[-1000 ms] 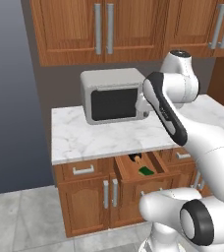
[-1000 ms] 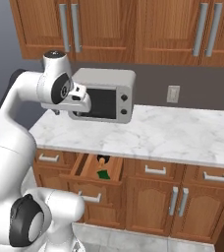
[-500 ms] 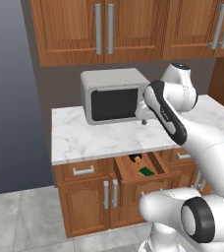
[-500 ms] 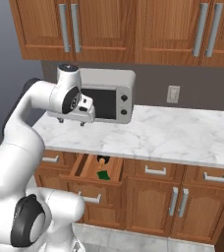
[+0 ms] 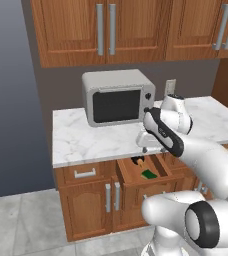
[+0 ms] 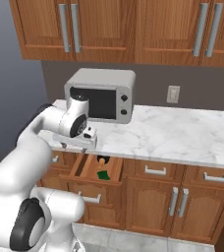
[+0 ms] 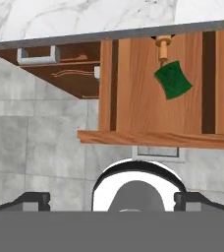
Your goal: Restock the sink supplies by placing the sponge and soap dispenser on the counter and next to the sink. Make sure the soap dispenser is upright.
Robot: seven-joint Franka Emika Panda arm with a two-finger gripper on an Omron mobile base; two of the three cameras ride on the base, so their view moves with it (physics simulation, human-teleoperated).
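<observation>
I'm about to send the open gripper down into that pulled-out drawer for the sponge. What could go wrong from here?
1. The flat green sponge lies right against the orange-tan pump of the black soap dispenser; descending fingers could knock the pump or pinch both.
2. The dispenser's body sits partly under the white marble counter edge, so a straight-down reach for it later may hit the slab.
3. The open gripper hangs at the counter edge above the wooden drawer; its wide fingers might clip the drawer's walls.

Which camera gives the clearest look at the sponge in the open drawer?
The hand view: looking straight down into the drawer, it shows the sponge whole, green face up, near the pump nozzle. Both base views show it as a small green patch inside the drawer.
</observation>
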